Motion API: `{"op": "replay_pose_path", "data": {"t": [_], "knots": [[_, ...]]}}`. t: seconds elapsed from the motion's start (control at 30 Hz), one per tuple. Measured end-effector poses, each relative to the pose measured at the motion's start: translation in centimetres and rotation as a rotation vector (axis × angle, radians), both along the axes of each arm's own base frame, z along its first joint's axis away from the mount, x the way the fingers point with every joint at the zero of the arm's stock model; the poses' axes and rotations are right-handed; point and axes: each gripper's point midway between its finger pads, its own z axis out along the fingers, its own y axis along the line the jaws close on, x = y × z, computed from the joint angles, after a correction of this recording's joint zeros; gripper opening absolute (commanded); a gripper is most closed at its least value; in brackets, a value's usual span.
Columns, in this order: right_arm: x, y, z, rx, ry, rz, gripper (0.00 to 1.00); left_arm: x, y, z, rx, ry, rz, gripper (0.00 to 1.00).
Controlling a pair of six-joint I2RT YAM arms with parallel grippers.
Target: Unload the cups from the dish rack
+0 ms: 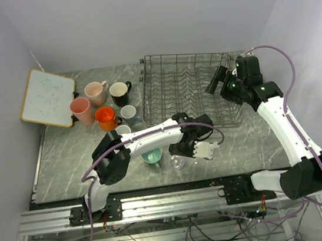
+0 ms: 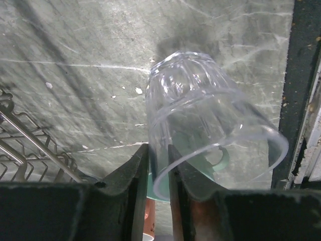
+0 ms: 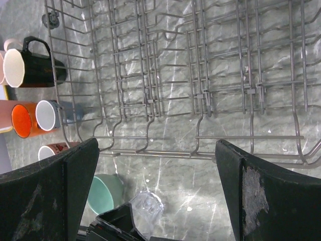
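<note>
My left gripper (image 1: 179, 152) is opening around the rim wall of the clear glass (image 2: 200, 115), one finger inside and one outside, releasing it as it stands on the table in front of the dish rack (image 1: 187, 87). The glass also shows in the top view (image 1: 177, 162). The mint green cup (image 1: 151, 156) stands just left of it. The rack holds no cups. The pink tumbler (image 1: 81, 110), pale pink mug (image 1: 95, 92), black mug (image 1: 120, 93), orange mug (image 1: 106, 118), grey-blue cup (image 1: 128, 113) and salmon cup (image 1: 123, 129) stand grouped left of the rack. My right gripper (image 1: 215, 80) is open and empty above the rack's right part (image 3: 200, 75).
A white-faced wood-framed board (image 1: 47, 98) lies at the far left. The table's dark front edge (image 2: 301, 90) runs close in front of the glass. In the right wrist view the mint cup (image 3: 103, 198) and glass (image 3: 148, 206) lie below the rack's near wire edge.
</note>
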Motion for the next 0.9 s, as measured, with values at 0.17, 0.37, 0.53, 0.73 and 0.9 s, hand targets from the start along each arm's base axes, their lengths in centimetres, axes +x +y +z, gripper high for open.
{"op": "replay_pose_path", "data": {"t": [0.17,0.37,0.53,0.73,0.9], "knots": [[-0.3,-0.1,-0.5,-0.005,0.007,0.003,1.0,0.7,-0.3,-0.1,-0.002,-0.036,0.003,0.58],[-0.3,-0.2,-0.2,-0.015,-0.006,0.005,1.0,1.3,-0.6,0.1,-0.015,-0.069,0.011,0.99],[-0.5,-0.9,0.5,-0.042,-0.035,-0.013,1.0,2.4,-1.2,1.9,-0.074,-0.135,0.027,0.99],[-1.2,-2.8,1.8,-0.101,-0.104,-0.084,1.0,6.5,-2.0,9.5,-0.326,-0.274,0.153,0.99],[-2.1,-5.3,1.5,-0.162,-0.177,-0.192,1.0,14.1,4.4,18.6,-0.649,-0.449,0.44,0.99]]}}
